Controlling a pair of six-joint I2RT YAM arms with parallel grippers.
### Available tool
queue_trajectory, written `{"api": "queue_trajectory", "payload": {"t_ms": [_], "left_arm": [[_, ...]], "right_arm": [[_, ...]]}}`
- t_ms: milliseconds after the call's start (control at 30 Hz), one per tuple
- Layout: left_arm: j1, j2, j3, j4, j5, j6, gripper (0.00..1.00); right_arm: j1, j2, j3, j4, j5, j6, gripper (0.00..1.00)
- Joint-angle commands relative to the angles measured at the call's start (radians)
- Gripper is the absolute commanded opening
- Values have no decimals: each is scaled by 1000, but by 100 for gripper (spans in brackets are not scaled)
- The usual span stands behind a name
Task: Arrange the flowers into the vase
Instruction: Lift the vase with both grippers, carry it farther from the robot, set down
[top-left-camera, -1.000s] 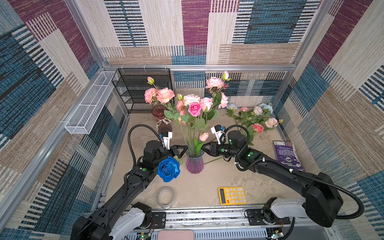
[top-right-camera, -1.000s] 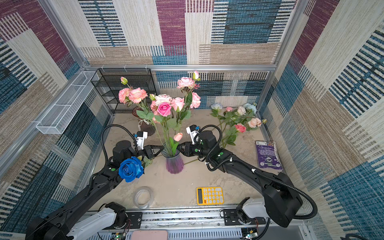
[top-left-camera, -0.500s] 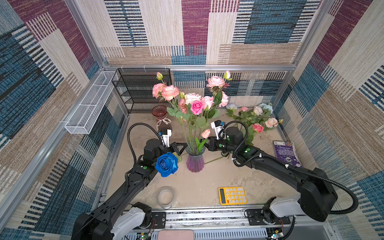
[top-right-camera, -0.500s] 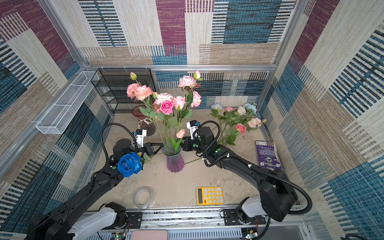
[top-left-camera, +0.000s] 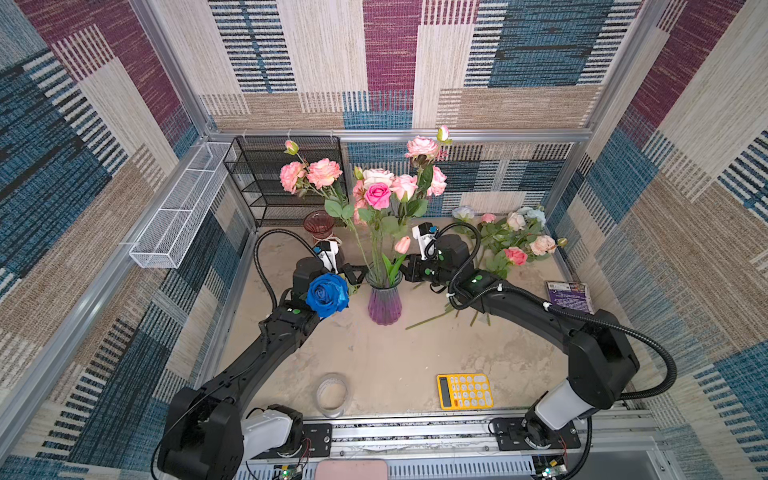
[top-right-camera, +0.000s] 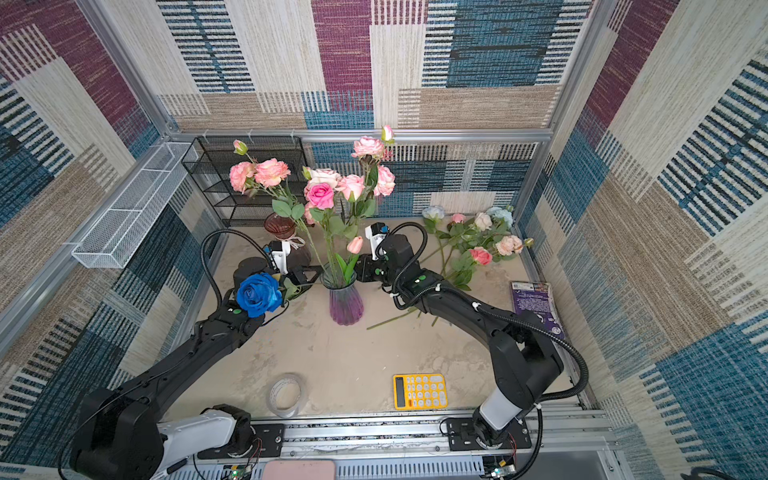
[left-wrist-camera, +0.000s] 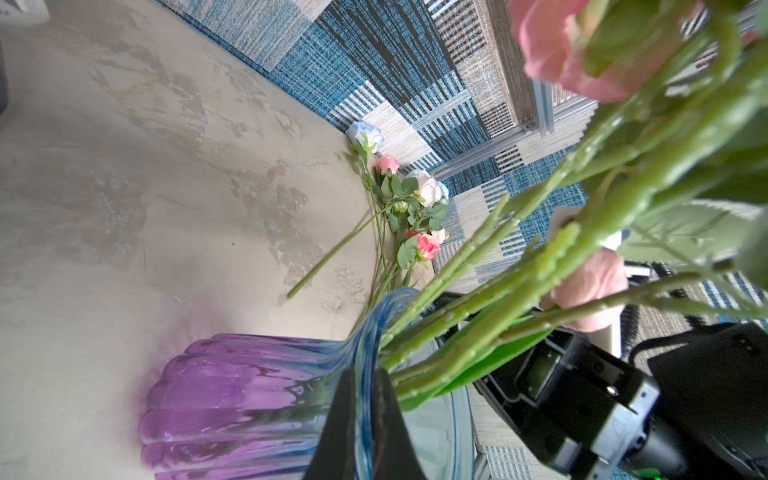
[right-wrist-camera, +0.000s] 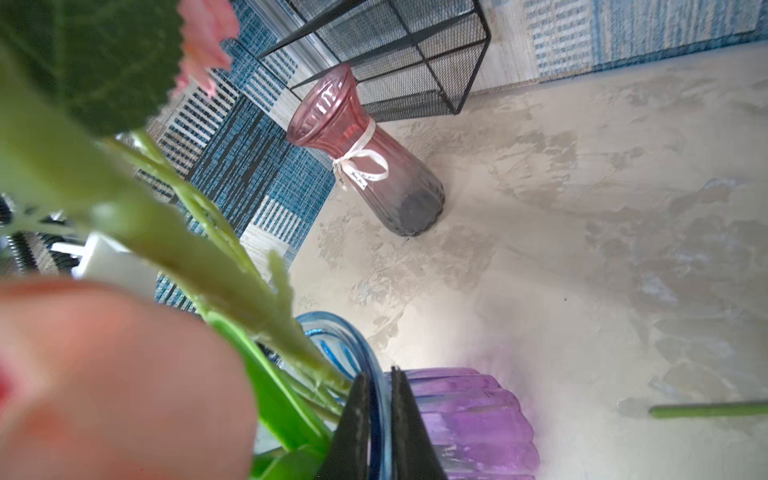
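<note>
The purple glass vase (top-left-camera: 384, 306) (top-right-camera: 346, 306) with a blue rim stands mid-table holding several pink flowers (top-left-camera: 379, 194) (top-right-camera: 321, 195). My left gripper (top-left-camera: 362, 273) (left-wrist-camera: 366, 382) is shut on the rim's left side, one finger inside and one outside. Opposite it, my right gripper (top-left-camera: 406, 272) (right-wrist-camera: 380, 380) is shut on the rim's right side the same way. A deep blue rose (top-left-camera: 328, 293) (top-right-camera: 258, 293) shows over my left wrist, its stem hidden. More flowers (top-left-camera: 515, 246) (left-wrist-camera: 415, 216) lie at the back right.
A reddish vase (top-left-camera: 319, 224) (right-wrist-camera: 365, 153) stands before a black mesh rack (top-left-camera: 286, 178). A white wire basket (top-left-camera: 178, 208) hangs on the left wall. A tape roll (top-left-camera: 332, 392), a yellow calculator (top-left-camera: 464, 390) and a purple booklet (top-left-camera: 569, 296) lie near the front and right.
Both grippers have closed onto the vase rim. The bouquet moved back with the vase. The blue rose has shifted farther from the front edge.
</note>
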Motion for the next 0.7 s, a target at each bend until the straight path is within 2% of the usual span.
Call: {"api": "queue_trajectory", "payload": {"t_ms": [0, 300, 667], "left_arm": [[-4, 69, 62, 64, 116, 30, 3], [12, 350, 291, 111, 122, 22, 2], [27, 572, 562, 15, 100, 45, 2]], "right_arm": [[-17, 49, 46, -15, -82, -40, 9], [-114, 211, 261, -90, -82, -90, 9], [-170, 401, 523, -194, -71, -128, 10]]}}
